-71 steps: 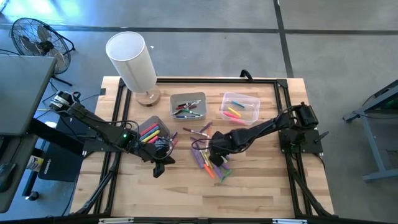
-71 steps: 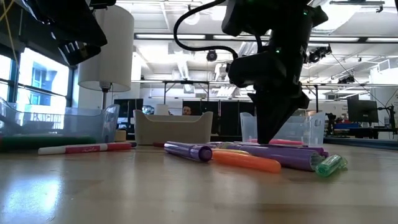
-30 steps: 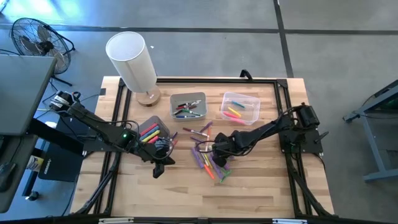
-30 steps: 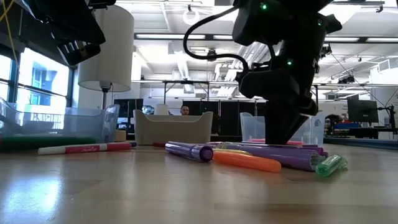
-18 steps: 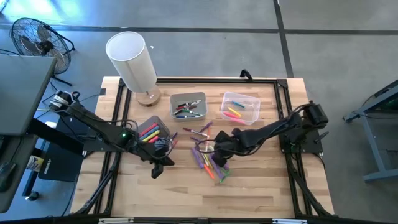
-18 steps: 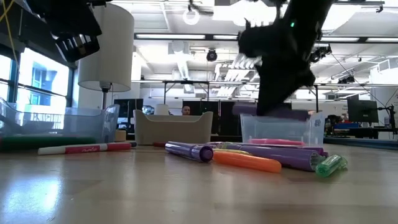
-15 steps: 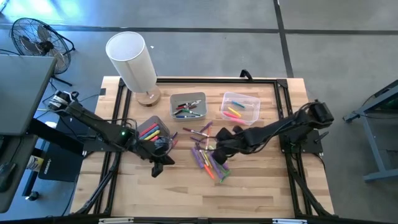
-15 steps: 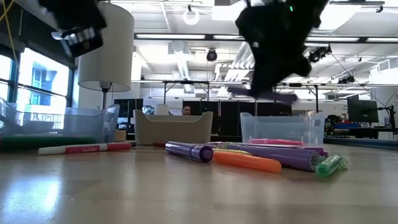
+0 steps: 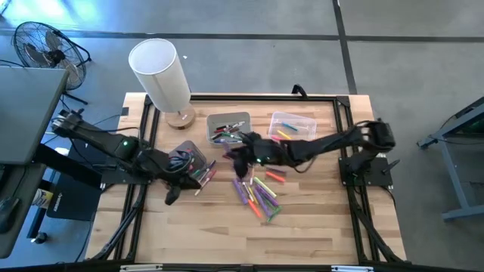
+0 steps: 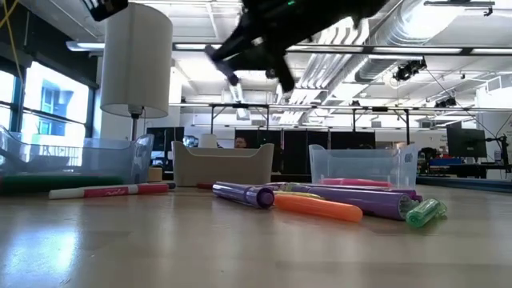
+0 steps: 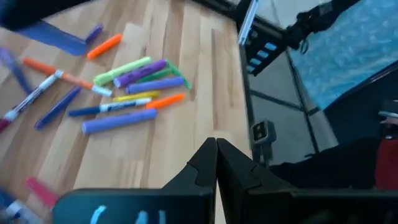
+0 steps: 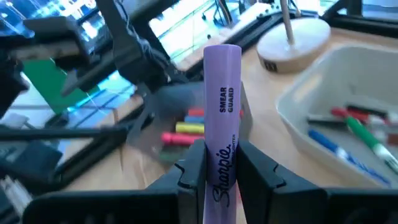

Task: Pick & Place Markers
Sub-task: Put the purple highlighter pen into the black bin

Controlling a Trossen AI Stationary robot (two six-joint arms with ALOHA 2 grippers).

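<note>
My right gripper [image 9: 236, 155] hangs above the table between the marker pile and the grey bin [image 9: 211, 121], shut on a purple highlighter [image 12: 222, 93]. Loose markers [image 9: 257, 193] in purple, orange, green and yellow lie on the wood in mid table and also show in the left wrist view [image 11: 134, 93]. More markers lie in the grey bin, in a clear bin [image 9: 302, 121] at the far right, and in a clear bin [image 9: 184, 149] on the left. My left gripper [image 9: 169, 198] hangs shut and empty near that left bin; its closed fingertips [image 11: 216, 149] point at bare wood. My right gripper pinches the purple highlighter's barrel [image 12: 222, 149] between its two fingers. The highlighter lies along the fingers, and its free end [image 12: 222, 56] sticks out well past the tips. The fingers come from the table's right, slanting a little down. The highlighter is lifted clear of the table.
A white lamp [image 9: 160, 72] stands at the far left corner on a wooden base [image 12: 292, 37]. A black frame [image 9: 340, 106] runs around the tabletop. Bare wood lies along the near edge [image 9: 242, 242].
My right gripper has risen off the marker pile with the purple highlighter, tipped from pointing down to nearly level, and gone toward the far left, up to the grey bin. My left gripper has risen and drawn toward the table's left edge, staying shut.
</note>
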